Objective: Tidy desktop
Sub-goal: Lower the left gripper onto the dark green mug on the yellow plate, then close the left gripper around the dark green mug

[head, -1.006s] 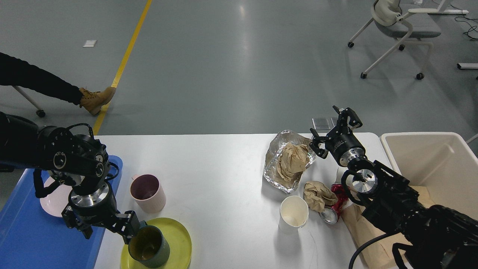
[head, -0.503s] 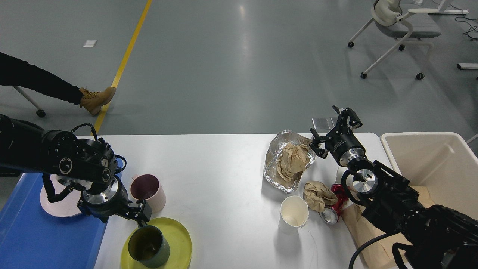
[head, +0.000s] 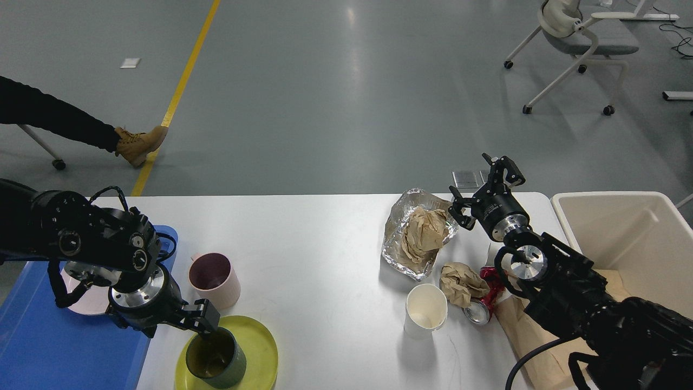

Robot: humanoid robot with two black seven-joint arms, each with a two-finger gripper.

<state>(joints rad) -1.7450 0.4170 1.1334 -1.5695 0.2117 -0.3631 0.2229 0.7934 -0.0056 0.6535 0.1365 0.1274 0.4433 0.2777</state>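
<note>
**Left end effector moves back to the green mug's rim**

Since half a second ago the left end effector point(head: 201, 323) has come back level toward 7 o'clock, so its dark fingers now sit at the far rim of the green mug point(head: 215, 358); whether they pinch that rim cannot be told. The right arm has not shifted.

The white tabletop point(head: 319, 254) fills the lower middle of the head view. At 7 o'clock on it the green mug stands upright on a yellow plate point(head: 260, 352), with a pink mug point(head: 214, 279) just beyond, toward 12 o'clock. A blue tray point(head: 48, 341) lies at the tabletop's 9 o'clock edge, carrying a pale plate point(head: 81, 292) partly hidden by the left arm.

Toward 3 o'clock lie a foil sheet point(head: 398, 241) holding crumpled brown paper point(head: 425, 230), a white paper cup point(head: 426, 314), another paper wad point(head: 460, 281) and a crushed red can point(head: 484, 303). The right end effector point(head: 484, 181) hovers beside the foil with its fingers spread apart, holding nothing. A cream bin point(head: 622, 233) stands at the 3 o'clock edge.
</note>
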